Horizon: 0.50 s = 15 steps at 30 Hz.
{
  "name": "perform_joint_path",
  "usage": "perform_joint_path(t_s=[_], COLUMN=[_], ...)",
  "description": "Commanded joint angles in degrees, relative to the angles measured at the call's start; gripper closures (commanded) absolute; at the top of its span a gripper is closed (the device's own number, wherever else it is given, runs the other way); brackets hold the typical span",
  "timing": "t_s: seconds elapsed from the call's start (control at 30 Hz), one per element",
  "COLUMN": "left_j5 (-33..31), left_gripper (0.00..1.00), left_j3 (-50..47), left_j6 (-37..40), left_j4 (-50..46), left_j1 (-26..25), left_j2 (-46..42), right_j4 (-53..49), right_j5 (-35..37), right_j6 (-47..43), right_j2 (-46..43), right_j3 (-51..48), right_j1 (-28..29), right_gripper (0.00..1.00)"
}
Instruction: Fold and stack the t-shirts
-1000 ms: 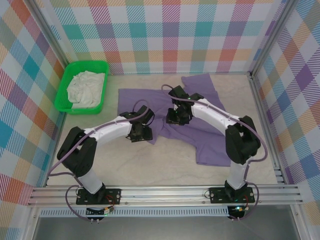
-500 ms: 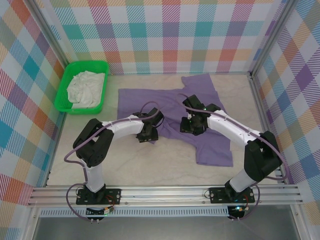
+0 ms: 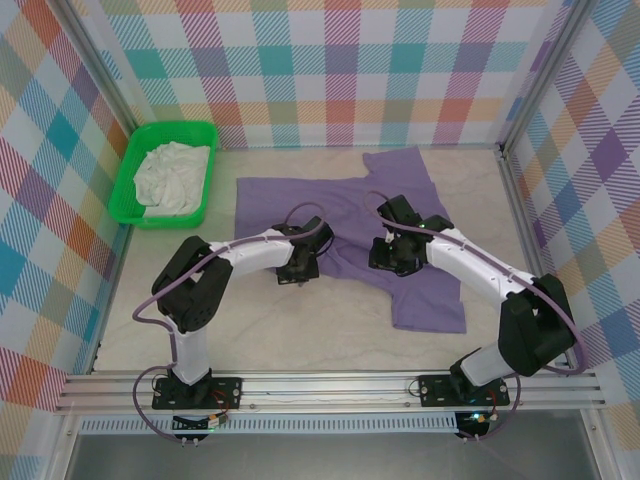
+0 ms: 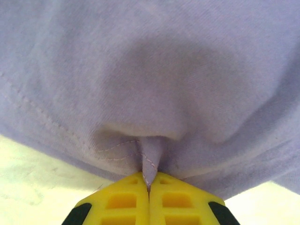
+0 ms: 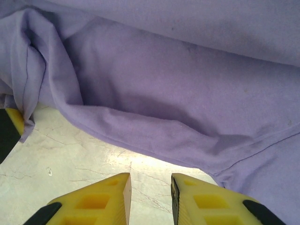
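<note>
Left gripper (image 4: pixel 149 183): closed, pinching a small fold of the lavender t-shirt (image 3: pixel 345 200) at its near hem.
Right gripper (image 5: pixel 150 183): fingers parted, holding nothing, bare table (image 5: pixel 84 159) between them; same hem just ahead, untouched.
Lavender shirt: spread mid-table, beyond both grippers.
Off-white t-shirt (image 3: pixel 172 172): crumpled in green mesh basket (image 3: pixel 180 126), far left.

Two arms: white links, black joints.
Left arm (image 3: pixel 245 250) and right arm (image 3: pixel 470 262) each carry a purple cable (image 3: pixel 137 312); black base plates (image 3: pixel 225 388); left tool (image 4: pixel 149 190) and right tool (image 5: pixel 150 187) have yellow fingers with black edges.
</note>
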Motion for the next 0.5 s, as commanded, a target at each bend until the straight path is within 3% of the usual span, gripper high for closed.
perform_joint_path(t_s=[0.0, 0.27, 0.47], left_j5=[-2.5, -7.2, -7.8], left_gripper=[1.0, 1.0, 1.0], left_j3=[-0.1, 2.5, -4.4], left_j6=[1.3, 8.1, 6.7], left_j4=[-8.0, -22.9, -28.8], left_j1=[-0.3, 0.2, 0.6], left_j2=[-6.0, -18.1, -25.7], right_j4=[0.4, 1.3, 0.4], right_j5=[-1.1, -1.9, -1.6], right_j6=[-1.0, -0.7, -1.0], right_j2=[-1.7, -2.1, -2.6], right_j3=[-1.1, -3.1, -3.2], right_j1=[-0.4, -0.5, -0.6], right_gripper=[0.71, 0.71, 0.71])
